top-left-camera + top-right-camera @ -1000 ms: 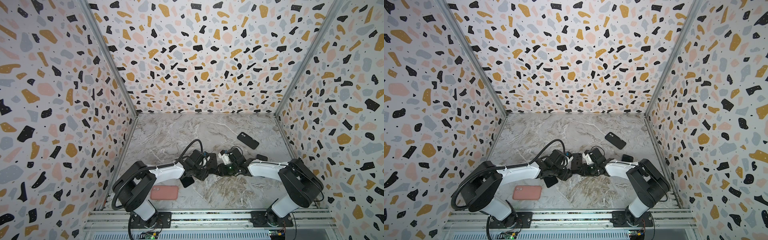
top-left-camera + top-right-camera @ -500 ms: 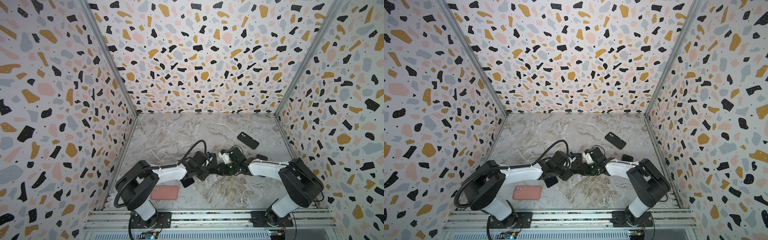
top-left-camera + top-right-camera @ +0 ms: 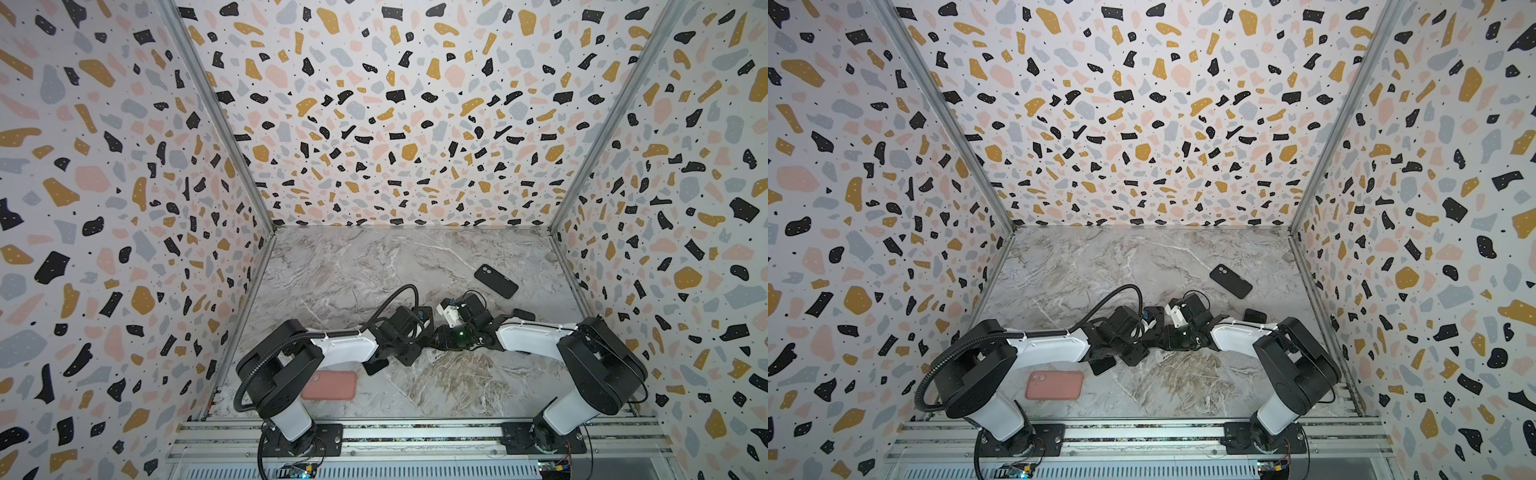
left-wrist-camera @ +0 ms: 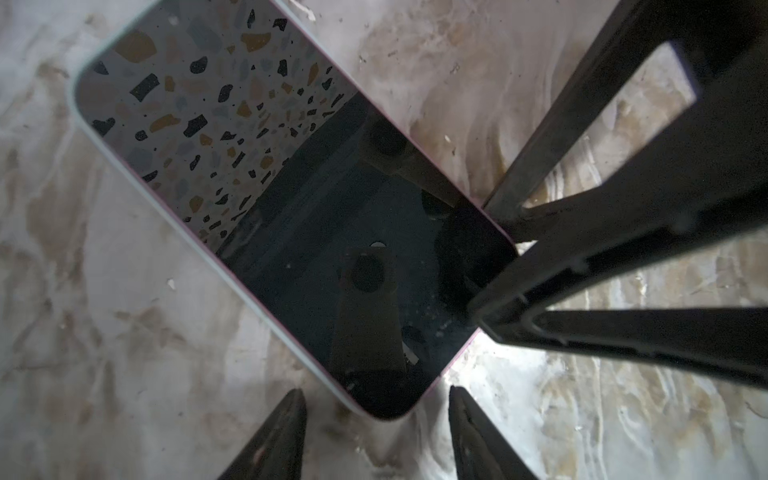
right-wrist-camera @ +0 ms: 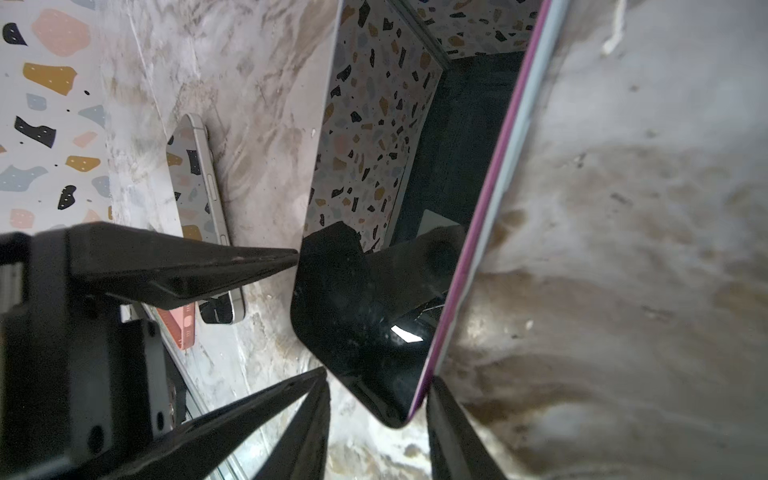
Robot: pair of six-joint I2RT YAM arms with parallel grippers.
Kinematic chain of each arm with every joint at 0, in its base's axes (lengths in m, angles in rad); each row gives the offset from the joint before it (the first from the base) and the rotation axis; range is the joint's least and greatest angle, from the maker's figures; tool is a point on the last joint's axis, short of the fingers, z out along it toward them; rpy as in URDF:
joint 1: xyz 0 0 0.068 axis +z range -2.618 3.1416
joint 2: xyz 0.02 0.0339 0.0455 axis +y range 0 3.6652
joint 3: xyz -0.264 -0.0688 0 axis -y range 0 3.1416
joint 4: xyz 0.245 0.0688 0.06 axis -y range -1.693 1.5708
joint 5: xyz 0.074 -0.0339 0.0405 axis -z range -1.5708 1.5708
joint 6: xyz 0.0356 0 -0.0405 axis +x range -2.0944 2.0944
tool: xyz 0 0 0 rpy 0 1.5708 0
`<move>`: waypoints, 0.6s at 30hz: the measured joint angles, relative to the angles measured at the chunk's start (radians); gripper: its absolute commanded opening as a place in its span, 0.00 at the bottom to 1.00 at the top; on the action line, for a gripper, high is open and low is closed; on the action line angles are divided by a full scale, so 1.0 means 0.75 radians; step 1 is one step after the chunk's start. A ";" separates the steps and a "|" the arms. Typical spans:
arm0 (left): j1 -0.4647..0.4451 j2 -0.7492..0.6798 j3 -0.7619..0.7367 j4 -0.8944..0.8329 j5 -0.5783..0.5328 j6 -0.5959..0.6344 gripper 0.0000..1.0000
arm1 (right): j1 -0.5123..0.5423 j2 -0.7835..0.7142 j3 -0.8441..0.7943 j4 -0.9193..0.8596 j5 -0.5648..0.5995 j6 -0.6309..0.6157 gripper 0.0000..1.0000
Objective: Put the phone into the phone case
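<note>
A dark-screened phone (image 4: 316, 232) with a pink rim lies screen up on the marble; both arms partly hide it in both top views. One of its corners sits between the spread fingers of my left gripper (image 4: 376, 390), touching neither. At the same end my right gripper (image 5: 378, 376) straddles another corner of the phone (image 5: 374, 316); one fingertip (image 5: 436, 386) rests against the pink edge and the other stands off. A salmon phone case (image 3: 330, 385) lies flat at the front left, apart from both grippers (image 3: 432, 336).
A silver-edged phone (image 5: 203, 208) lies beside the left arm, its corner (image 3: 376, 366) showing beneath it. A black phone-shaped slab (image 3: 496, 281) lies at the back right, a small dark object (image 3: 523, 314) near the right arm. Walls enclose three sides.
The left arm has shifted a little to the right, toward the right gripper, and its cable loop stands lower. The right arm has stayed put.
</note>
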 measured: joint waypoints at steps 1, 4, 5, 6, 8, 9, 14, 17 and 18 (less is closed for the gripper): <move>-0.002 0.000 0.000 0.001 -0.001 0.000 0.57 | 0.000 0.000 0.000 0.000 -0.001 0.000 0.40; -0.004 0.006 0.005 0.001 -0.004 0.000 0.55 | 0.000 0.000 0.000 0.000 -0.001 0.001 0.40; -0.004 0.014 0.014 -0.001 -0.005 -0.001 0.54 | 0.000 0.000 0.000 0.000 -0.001 0.001 0.40; -0.004 0.022 0.023 0.001 -0.005 -0.001 0.53 | 0.000 0.000 0.000 0.000 -0.001 0.001 0.40; -0.004 0.043 0.045 0.000 -0.007 -0.002 0.49 | 0.000 0.000 0.000 0.000 -0.001 0.001 0.40; -0.004 0.048 0.051 -0.001 -0.010 -0.001 0.47 | 0.000 0.000 0.001 -0.001 -0.001 0.001 0.40; -0.003 0.056 0.061 -0.009 -0.019 -0.001 0.38 | 0.000 0.000 0.002 -0.001 0.009 0.002 0.40; -0.003 0.056 0.061 -0.012 -0.020 -0.001 0.35 | 0.000 0.000 0.003 0.000 0.018 0.002 0.39; -0.002 0.056 0.061 -0.012 -0.020 -0.001 0.34 | 0.000 0.000 0.003 0.000 0.021 0.003 0.39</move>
